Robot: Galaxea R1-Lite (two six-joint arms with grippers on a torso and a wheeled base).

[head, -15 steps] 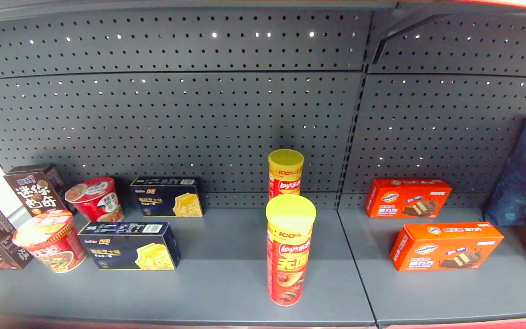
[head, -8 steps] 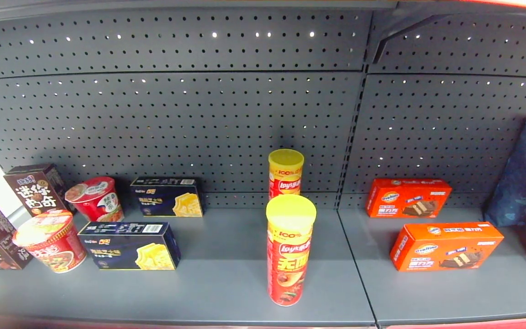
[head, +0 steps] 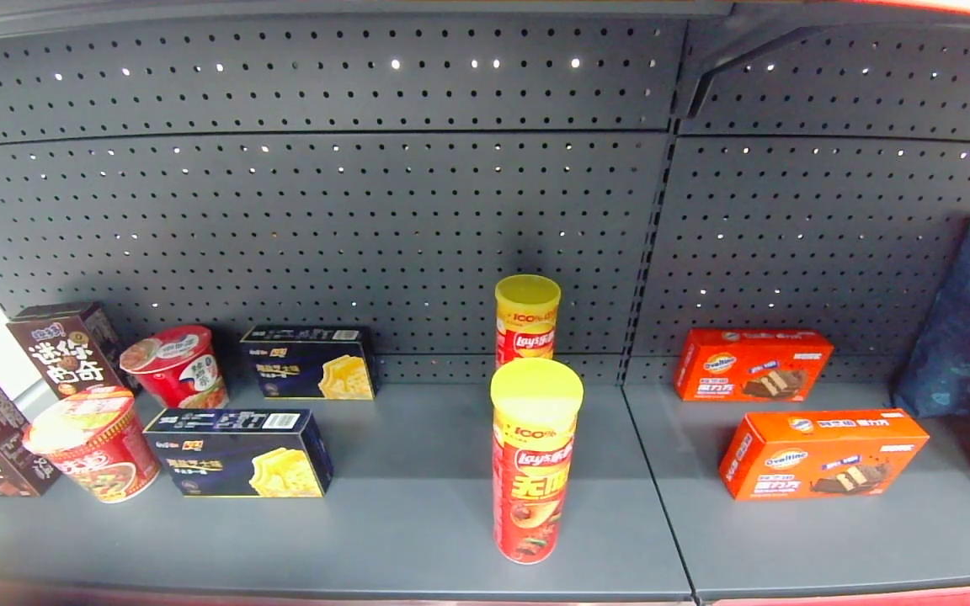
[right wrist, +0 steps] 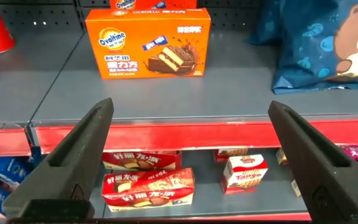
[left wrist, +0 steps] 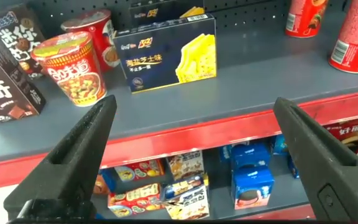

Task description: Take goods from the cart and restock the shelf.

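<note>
Nothing has shifted on the shelf [head: 418,513] over the last second: every pack stands where it stood, and the head view holds the same framing. Both hands are empty and spread wide. The left gripper [left wrist: 191,158] hangs in front of the red shelf lip, facing the navy box [left wrist: 165,51] and the noodle cup [left wrist: 73,65]. The right gripper [right wrist: 188,165] hangs likewise before the front orange box [right wrist: 146,42], beside the blue bag [right wrist: 319,43]. Goods already stocked sit in paired rows, front and back, with the tall front chip can [head: 534,463] ahead of the rear chip can [head: 526,318]. The step in hand looks like fetching the next item from the cart. To do it well, the arms should draw straight back from the lip before turning. The next item should match a row and go into the bare stretch between the boxes and the cans, well clear of the front can, which would tip easily.
</note>
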